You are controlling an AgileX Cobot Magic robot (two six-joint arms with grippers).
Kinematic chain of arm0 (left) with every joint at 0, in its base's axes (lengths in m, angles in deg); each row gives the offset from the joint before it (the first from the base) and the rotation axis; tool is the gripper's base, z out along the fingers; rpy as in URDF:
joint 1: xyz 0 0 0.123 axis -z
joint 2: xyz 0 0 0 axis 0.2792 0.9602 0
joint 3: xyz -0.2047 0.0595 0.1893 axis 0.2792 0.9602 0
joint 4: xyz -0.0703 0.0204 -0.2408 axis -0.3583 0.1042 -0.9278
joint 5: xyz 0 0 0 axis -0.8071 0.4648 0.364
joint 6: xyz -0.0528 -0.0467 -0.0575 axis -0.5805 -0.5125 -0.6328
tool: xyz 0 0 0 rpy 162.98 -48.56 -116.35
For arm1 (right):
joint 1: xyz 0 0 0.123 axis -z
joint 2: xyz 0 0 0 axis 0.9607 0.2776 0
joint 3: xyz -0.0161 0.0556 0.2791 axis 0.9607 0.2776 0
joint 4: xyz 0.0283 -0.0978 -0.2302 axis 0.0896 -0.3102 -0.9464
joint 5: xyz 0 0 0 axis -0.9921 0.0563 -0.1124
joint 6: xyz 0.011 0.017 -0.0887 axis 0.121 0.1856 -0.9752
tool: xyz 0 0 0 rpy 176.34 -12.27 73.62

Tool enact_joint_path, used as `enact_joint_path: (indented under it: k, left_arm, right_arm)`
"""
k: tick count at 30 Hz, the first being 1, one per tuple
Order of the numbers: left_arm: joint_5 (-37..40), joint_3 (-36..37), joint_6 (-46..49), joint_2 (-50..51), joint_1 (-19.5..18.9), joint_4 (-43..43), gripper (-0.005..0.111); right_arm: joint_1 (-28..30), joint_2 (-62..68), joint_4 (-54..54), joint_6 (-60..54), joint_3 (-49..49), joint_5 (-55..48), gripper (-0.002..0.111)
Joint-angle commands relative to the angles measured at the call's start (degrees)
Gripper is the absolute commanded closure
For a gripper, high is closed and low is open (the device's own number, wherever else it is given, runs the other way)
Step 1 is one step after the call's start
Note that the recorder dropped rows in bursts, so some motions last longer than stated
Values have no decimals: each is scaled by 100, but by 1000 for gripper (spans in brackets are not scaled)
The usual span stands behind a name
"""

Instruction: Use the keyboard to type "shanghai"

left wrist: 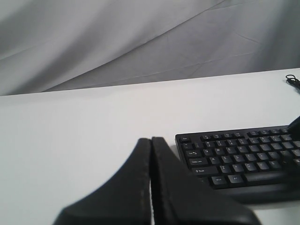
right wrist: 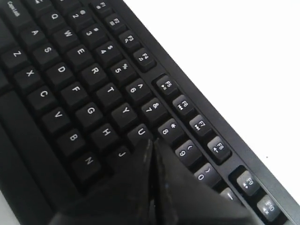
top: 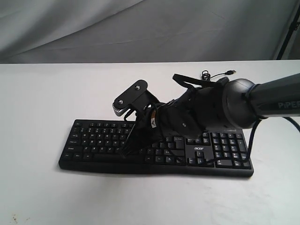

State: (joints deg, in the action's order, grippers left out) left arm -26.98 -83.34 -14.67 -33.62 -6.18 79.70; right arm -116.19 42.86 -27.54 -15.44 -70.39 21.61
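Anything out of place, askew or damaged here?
One small thing: a USB plug lies loose on the table beyond the keyboard, plugged into nothing. Otherwise the keyboard lies flat and looks undamaged, and the right gripper, shut, points down near the J and U keys.

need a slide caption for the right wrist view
Shut right gripper over the keyboard, its tips beside the U key.

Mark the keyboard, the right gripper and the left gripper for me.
keyboard (top: pixel 96 140): exterior view, on the uncovered letter keys.
right gripper (right wrist: pixel 151 142): right wrist view, at the shut fingertips over the keys.
left gripper (left wrist: pixel 151 140): left wrist view, at the shut fingertips.
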Motion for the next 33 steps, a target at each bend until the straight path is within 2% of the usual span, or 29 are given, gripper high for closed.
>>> enact_joint_path:
  k: [1,33]
  left_arm:
    - [-28,25,-16,-20,20,4,107]
    - [-28,25,-16,-20,20,4,107]
  right_arm:
    - [23,18,47,7,25,69,108]
    - [130,305,130,7,25,565,108]
